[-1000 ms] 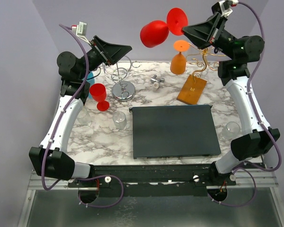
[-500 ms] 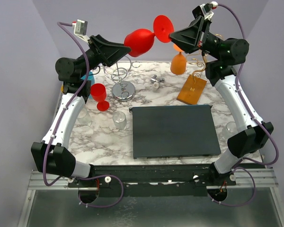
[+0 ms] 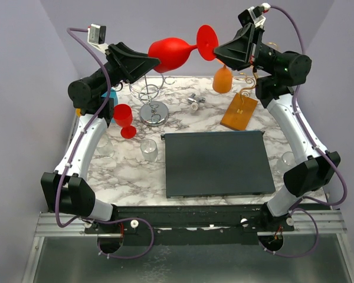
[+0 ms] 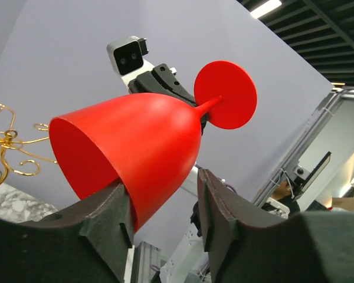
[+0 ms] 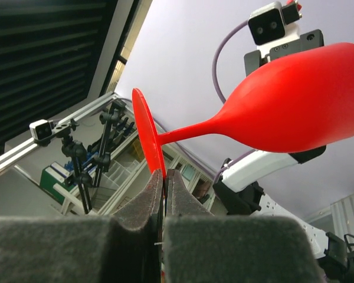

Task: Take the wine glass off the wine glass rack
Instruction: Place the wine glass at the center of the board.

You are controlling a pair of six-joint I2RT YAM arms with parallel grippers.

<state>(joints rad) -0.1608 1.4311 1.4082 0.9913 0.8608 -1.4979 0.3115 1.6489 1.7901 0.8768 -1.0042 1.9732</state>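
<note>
The red wine glass [image 3: 171,52] hangs on its side high above the table's back, clear of the wine glass rack, whose orange-brown base [image 3: 239,111] and gold wire hooks [image 3: 253,79] stand at the back right. My right gripper [image 3: 217,50] is shut on the rim of the glass's round foot [image 5: 146,132], fingertips [image 5: 156,183] pinched on it. My left gripper [image 3: 156,61] has the bowl [image 4: 130,147] between its fingers. The left pad [image 4: 115,203] touches the bowl and the right pad [image 4: 209,188] stands a little apart. The gold hooks [image 4: 12,147] show at the left wrist view's edge.
An orange glass [image 3: 223,79] hangs upside down from the rack. A chrome wire stand [image 3: 152,103] and a small red glass [image 3: 124,119] sit at the back left. Clear glasses [image 3: 148,150] [image 3: 289,160] flank a dark flat tray [image 3: 215,162]. A small metal piece [image 3: 194,101] lies mid-back.
The right arm has carried the red glass leftward and turned it flatter. The left arm has risen and its jaws have narrowed around the bowl.
</note>
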